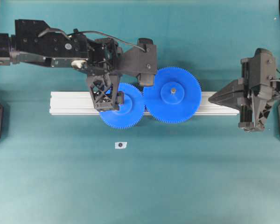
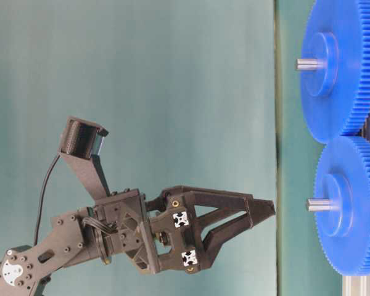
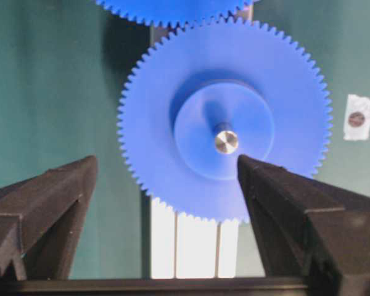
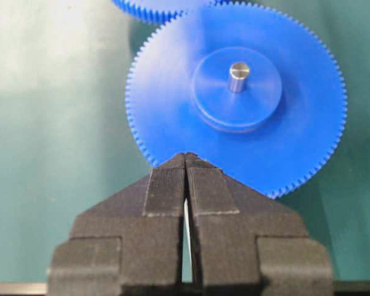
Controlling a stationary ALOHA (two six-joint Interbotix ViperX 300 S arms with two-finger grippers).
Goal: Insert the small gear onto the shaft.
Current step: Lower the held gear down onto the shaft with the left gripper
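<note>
Teal table cloth (image 1: 46, 186) fills the overhead view. Ribbed aluminium bar (image 1: 70, 103) lies across the centre, running 9 to 3 o'clock.

Left gripper (image 3: 166, 160) reaches in from 9 o'clock and hangs tipped down over the small gear. Its fingers (image 3: 283, 209) are spread wide with nothing between them. In the left wrist view one tip sits outside the gear's toothed rim and the other is over the gear face near the hub. The table-level view shows a gap between the tips and the gear, no contact.

Right gripper (image 4: 186, 157) is parked at the 3 o'clock end of the bar and points at the large gear. Its fingers are pressed together and hold nothing.

Large gear (image 1: 172, 94), blue, sits on the bar just right of centre with a grey pin tip at its hub.

Small gear (image 1: 128, 109), blue, is on the bar at 9 o'clock of the large gear. The two sets of teeth meet. Its top half is partly hidden under the left gripper in the overhead view.

Shaft (image 3: 226, 140), a silvery pin, pokes up through the small gear's raised hub, so the gear is already seated on it.

Small white tag with dark dot (image 1: 120, 145) lies on the cloth at 6 o'clock of the small gear, apart from it. Too small to tell more.
</note>
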